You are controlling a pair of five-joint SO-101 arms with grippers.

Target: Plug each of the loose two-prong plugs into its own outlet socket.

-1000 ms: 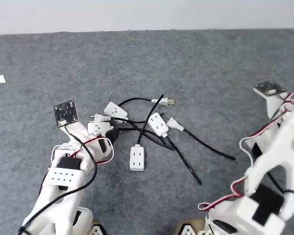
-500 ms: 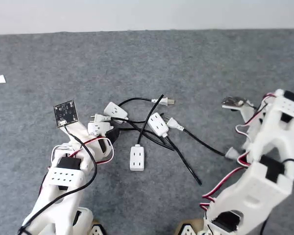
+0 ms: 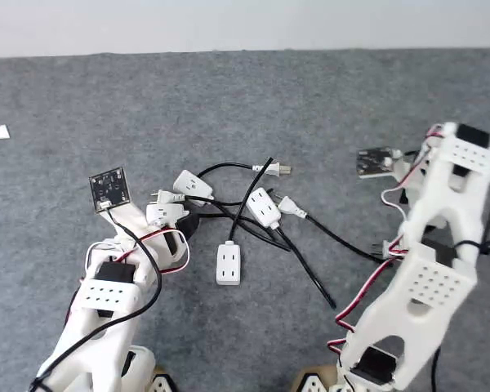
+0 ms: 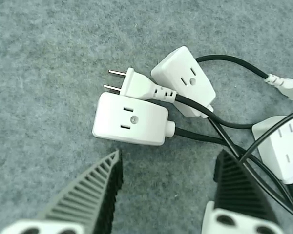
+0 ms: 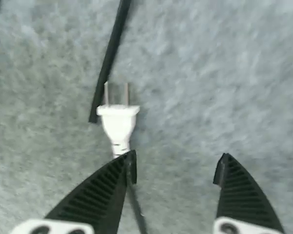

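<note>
Right gripper [image 5: 177,156], jaws wide, swings in from three o'clock over a loose plug [image 5: 118,122], seemingly poised to grab; left gripper [image 4: 170,155] hangs wide.

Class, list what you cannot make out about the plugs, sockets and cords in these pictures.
- High view: which black cords join which socket; they cross, too small to trace.
- Left wrist view: the multi-slot socket is cut off by the picture's edge and crossed by cords.
- Right wrist view: where the cord of the plug leads; it runs out of the picture's bottom edge.
</note>
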